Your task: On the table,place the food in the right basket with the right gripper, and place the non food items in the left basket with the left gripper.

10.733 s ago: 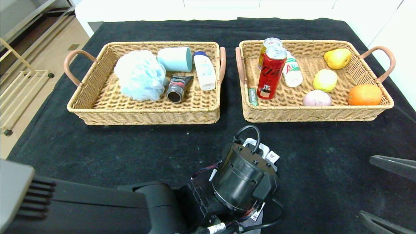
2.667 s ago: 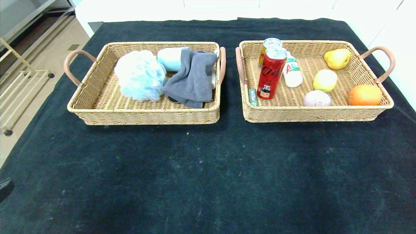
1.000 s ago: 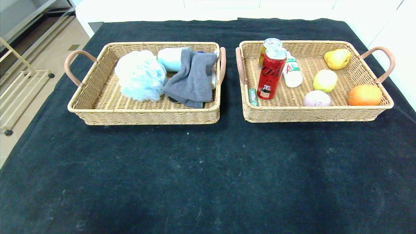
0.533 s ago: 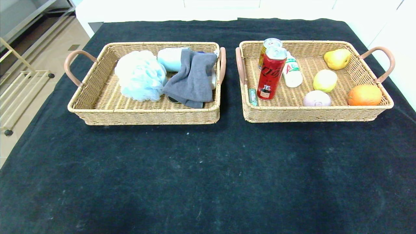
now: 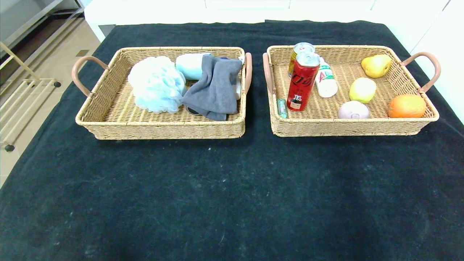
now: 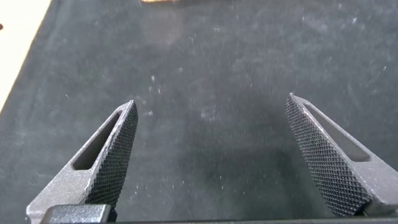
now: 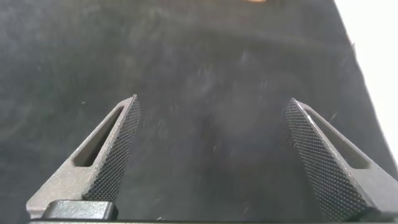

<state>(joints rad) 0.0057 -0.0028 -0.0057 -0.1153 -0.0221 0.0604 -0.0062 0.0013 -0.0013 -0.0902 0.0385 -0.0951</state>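
Left gripper: you see it wide apart over the black cloth, holding nothing.
Right gripper: wide apart too, nothing in it.
Left basket: your gray towel and blue puff lie inside.
Right basket: just right of it, with the red can and orange.

Even bright overhead light, soft short shadows under the left basket and right basket, black tablecloth matte and speckled with lint, white surroundings washed out, wrist views slightly soft, mild edge distortion.
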